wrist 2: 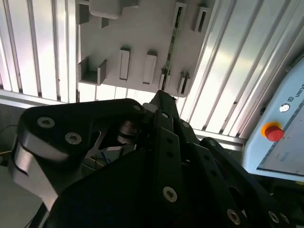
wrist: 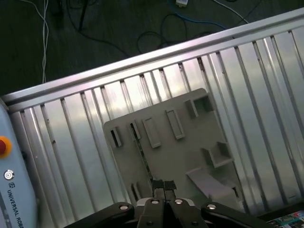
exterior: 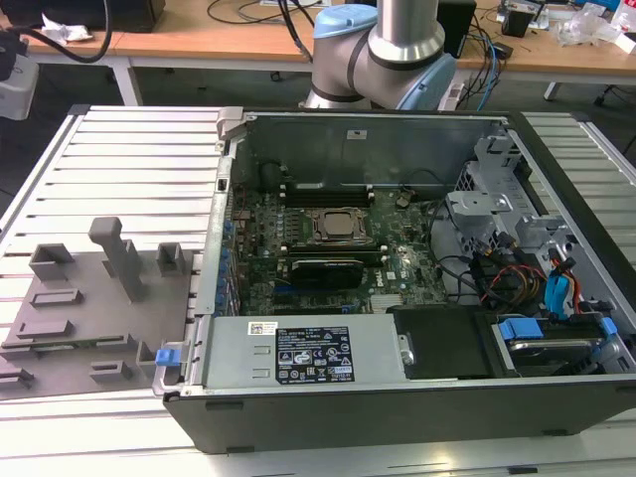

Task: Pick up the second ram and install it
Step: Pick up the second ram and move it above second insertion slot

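Observation:
The second ram (wrist: 142, 154) is a thin green stick standing on its edge in small holders on a grey fixture plate (wrist: 190, 142). In the second wrist view the ram (wrist 2: 172, 42) runs along the same plate (wrist 2: 137, 28). My gripper (wrist: 164, 184) hangs well above the plate, its two black fingertips pressed together with nothing between them, and their tips line up over the near end of the stick. The black gripper body (wrist 2: 161, 156) covers the lower part of the second wrist view. In the exterior view the fixture plate (exterior: 99, 328) lies left of the open computer case (exterior: 397, 258).
The motherboard (exterior: 333, 238) with its processor socket and long black memory slots lies inside the case. A teach pendant with a red button (wrist 2: 274, 132) rests on the slatted aluminium table (wrist: 266, 71). Cables trail on the dark floor (wrist: 95, 28). The arm's base (exterior: 378, 50) stands behind the case.

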`<state>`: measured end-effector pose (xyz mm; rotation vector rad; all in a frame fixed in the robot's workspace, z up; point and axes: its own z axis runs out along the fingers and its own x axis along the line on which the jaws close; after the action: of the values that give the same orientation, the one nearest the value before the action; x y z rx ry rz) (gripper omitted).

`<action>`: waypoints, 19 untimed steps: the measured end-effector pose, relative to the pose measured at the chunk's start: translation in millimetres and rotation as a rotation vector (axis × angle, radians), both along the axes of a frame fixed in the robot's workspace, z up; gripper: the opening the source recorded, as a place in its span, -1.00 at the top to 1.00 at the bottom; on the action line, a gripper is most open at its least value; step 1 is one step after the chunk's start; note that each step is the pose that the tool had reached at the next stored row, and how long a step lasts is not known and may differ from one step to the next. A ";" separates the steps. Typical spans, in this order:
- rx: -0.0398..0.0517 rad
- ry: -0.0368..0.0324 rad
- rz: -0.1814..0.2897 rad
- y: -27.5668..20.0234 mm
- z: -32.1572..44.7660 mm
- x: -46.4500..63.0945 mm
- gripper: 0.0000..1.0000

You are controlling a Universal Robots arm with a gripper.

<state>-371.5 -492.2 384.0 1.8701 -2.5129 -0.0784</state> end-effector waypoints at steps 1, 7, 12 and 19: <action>0.0001 0.0000 0.013 0.0 0.0 0.0 0.79; 0.0000 0.0000 0.074 0.0 0.0 0.0 0.79; 0.0000 0.0000 0.123 0.0 0.0 -0.1 0.79; 0.0000 0.0000 0.188 0.0 0.0 0.0 0.79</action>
<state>-371.5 -492.2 384.0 2.0949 -2.3226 -0.0768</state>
